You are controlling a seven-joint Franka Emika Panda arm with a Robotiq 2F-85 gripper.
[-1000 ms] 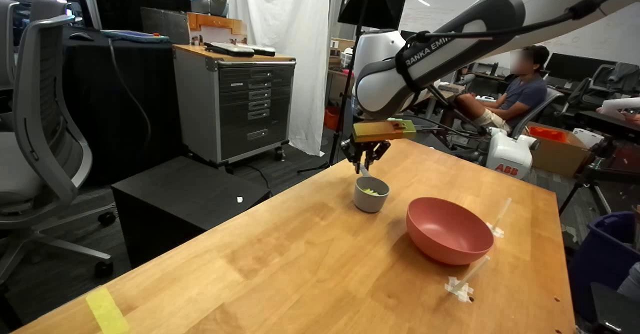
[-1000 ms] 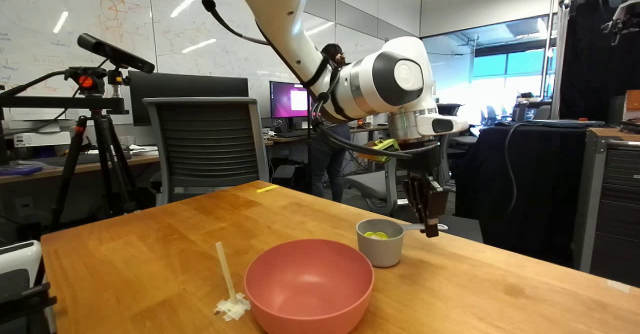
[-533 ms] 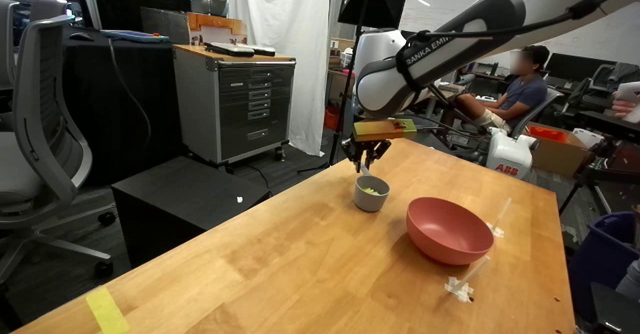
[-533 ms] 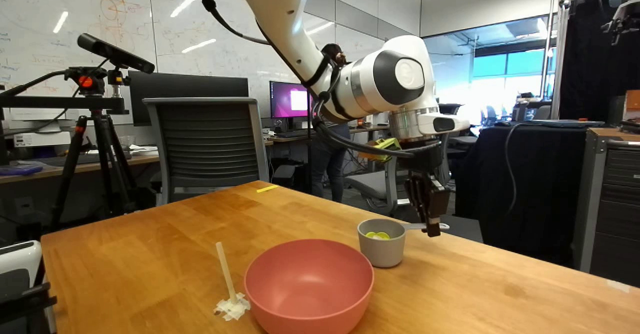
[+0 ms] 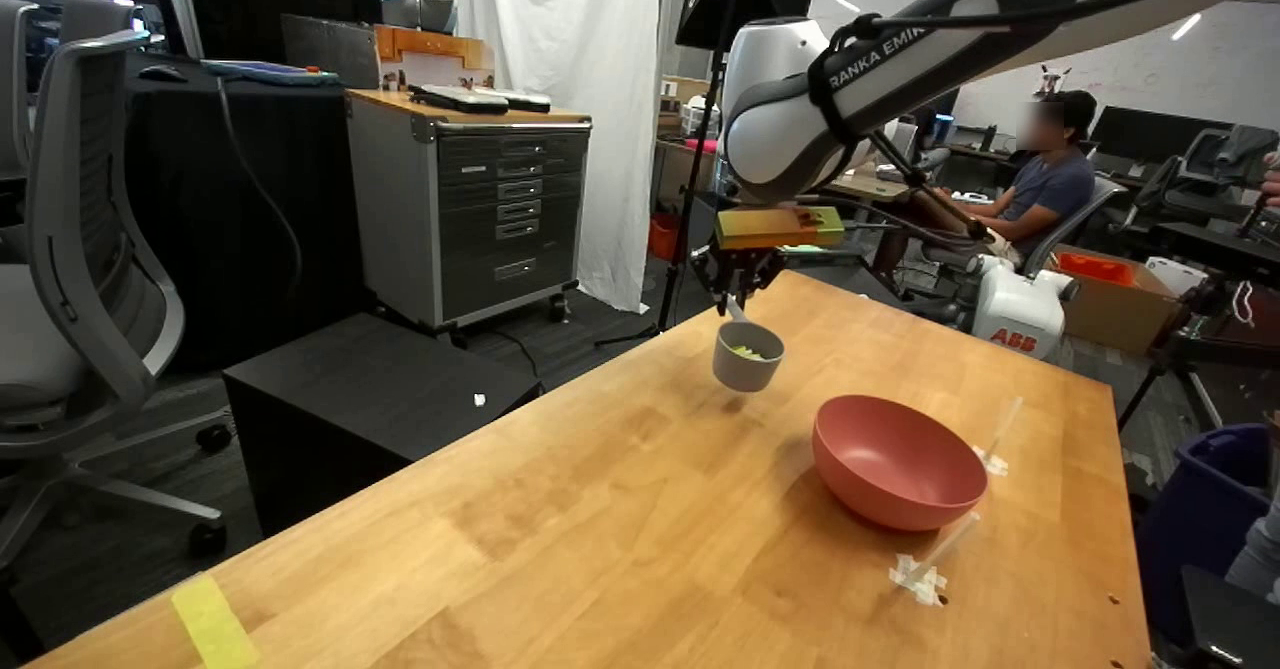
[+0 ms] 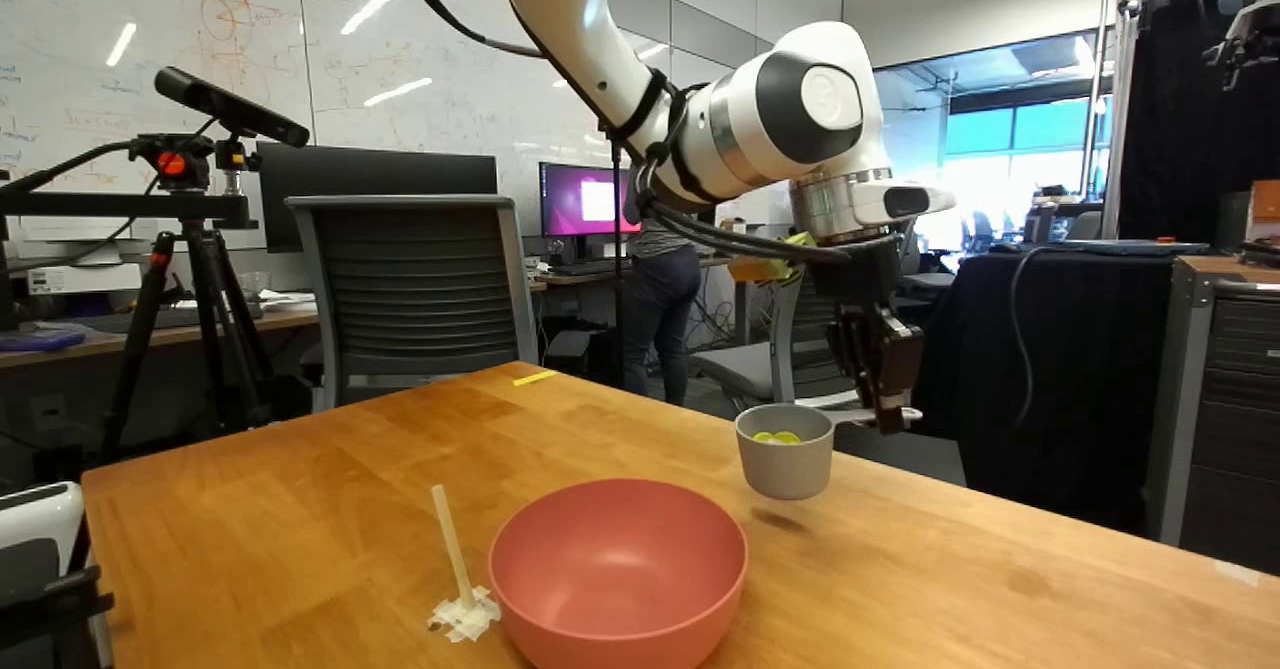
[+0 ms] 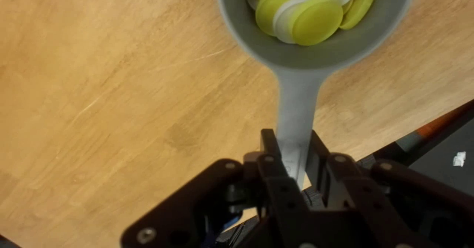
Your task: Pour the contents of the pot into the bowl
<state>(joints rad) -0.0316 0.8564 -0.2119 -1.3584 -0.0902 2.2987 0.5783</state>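
Observation:
The small grey pot hangs a little above the table, roughly upright, with its shadow below it in both exterior views. My gripper is shut on the pot's handle, seen between the fingertips in the wrist view. The contents, yellow and whitish discs, lie inside the pot and show yellow in an exterior view. The salmon-red bowl stands upright on the table with nothing seen in it. It also shows in an exterior view, beside and lower than the pot.
Two thin pale sticks are taped upright to the wooden table close to the bowl; one stick shows in an exterior view. A black box stands beside the table edge. A yellow tape strip lies at a corner.
The gripper and arm have risen, and the pot has lifted off the table with them, its contents still inside. The bowl has not moved.

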